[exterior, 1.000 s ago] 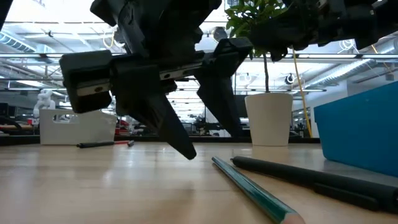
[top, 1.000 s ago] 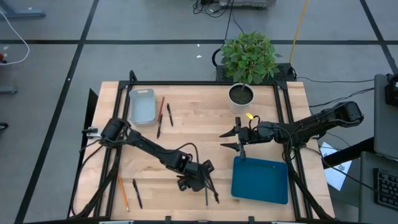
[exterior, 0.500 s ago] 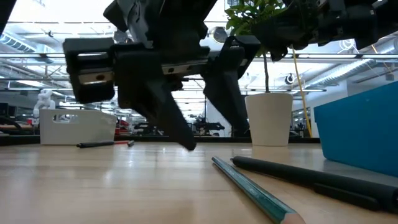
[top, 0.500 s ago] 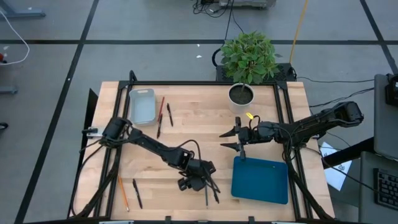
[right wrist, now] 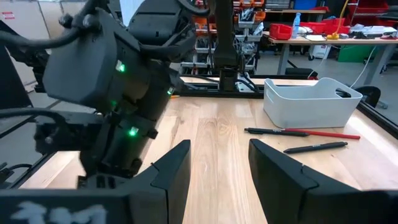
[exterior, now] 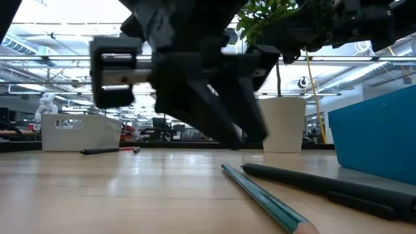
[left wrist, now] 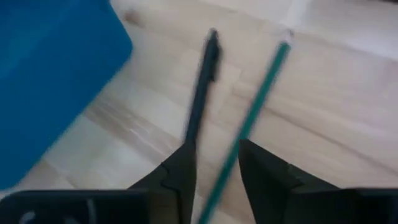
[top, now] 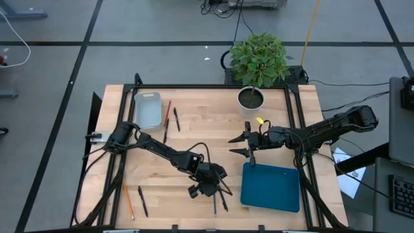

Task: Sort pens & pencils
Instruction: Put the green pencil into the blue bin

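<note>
Fingers (left wrist: 180, 171) of the left gripper (top: 210, 189) are seen narrowly parted astride a green pencil (left wrist: 249, 121), seemingly ungripped; a pen (left wrist: 202, 87) lies beside. Right gripper (top: 240, 145) is held open, empty.

Left pincer (top: 217, 192) has narrowed around the green pencil (left wrist: 249, 123) (moved right).

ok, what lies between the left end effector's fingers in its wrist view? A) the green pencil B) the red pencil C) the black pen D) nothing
A: in the left wrist view the thin green pencil runs down into the gap of the left end effector, while the slim black pen lies beside it, ending at one finger, next to the blue plastic tray.
</note>
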Motion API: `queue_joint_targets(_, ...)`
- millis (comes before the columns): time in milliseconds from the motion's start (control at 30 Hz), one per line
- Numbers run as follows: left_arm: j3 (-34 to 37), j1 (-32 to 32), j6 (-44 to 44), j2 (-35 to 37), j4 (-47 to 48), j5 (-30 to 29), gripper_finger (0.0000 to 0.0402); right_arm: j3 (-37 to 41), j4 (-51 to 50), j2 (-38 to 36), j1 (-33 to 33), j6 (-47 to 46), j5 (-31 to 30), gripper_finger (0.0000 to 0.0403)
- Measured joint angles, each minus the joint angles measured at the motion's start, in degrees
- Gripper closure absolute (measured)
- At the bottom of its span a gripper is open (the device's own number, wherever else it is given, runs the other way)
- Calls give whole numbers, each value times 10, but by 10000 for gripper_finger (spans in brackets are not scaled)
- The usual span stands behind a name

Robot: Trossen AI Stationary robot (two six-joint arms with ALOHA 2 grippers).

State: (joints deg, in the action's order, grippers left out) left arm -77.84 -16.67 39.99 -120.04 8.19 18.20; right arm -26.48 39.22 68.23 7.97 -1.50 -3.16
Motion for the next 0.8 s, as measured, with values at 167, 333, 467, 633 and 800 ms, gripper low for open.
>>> queue_joint_targets(167,2,-1,-1,-23,-4,-3,288,0,-1,0,0,0,0,252)
queue_joint_targets(333,1,-1,4,-26,-5,-4,289,0,-1,0,0,0,0,252)
queue_joint_targets(467,1,-1,5,-26,-5,-3,289,0,0,0,0,0,0,252)
queue_joint_targets(633,-1,-2,12,-25,32,-1,289,0,0,0,0,0,0,252)
queue_joint_targets(800,0,-1,-18,-25,42,20,289,0,0,0,0,0,0,252)
